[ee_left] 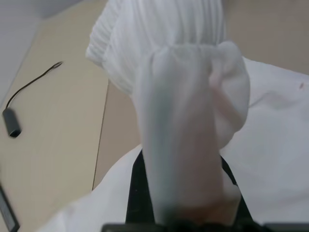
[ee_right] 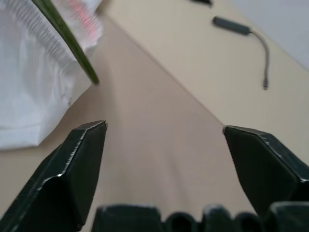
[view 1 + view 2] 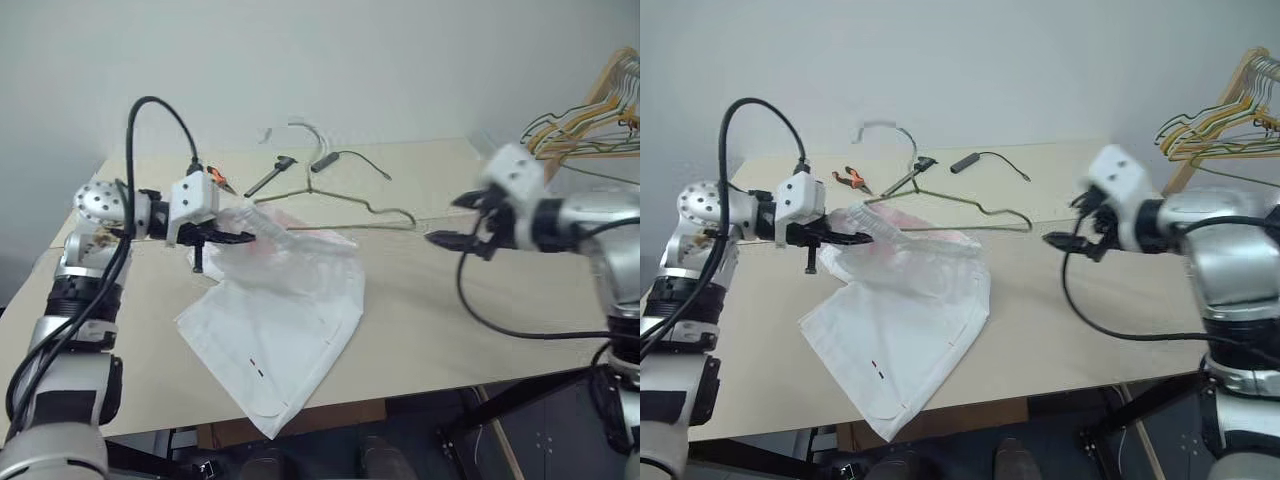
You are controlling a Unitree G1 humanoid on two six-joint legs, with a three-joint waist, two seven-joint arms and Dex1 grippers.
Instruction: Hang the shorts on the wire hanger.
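1. White cloth shorts [image 3: 285,320] lie spread on the pale wooden desk [image 3: 480,330], one leg reaching the near edge; the gathered waistband end is lifted off the surface.
2. Left tool [image 3: 228,237] is pressed together, pinching the waistband. In the left wrist view the fabric drapes over its fingers. Judged purpose: to raise the waist opening so the wire can pass through.
3. Wire hanger [image 3: 345,210], thin and dark olive, lies just behind the shorts; one arm appears tucked into the waistband, the other end pointing toward the right tool [image 3: 465,225].
4. Right tool hangs above the desk, jaws spread wide and empty, just clear of the hanger's free end.
5. Spare hangers [image 3: 590,110] sit at the far right; pliers [image 3: 850,180] and a cabled device [image 3: 975,160] lie behind, uninvolved.
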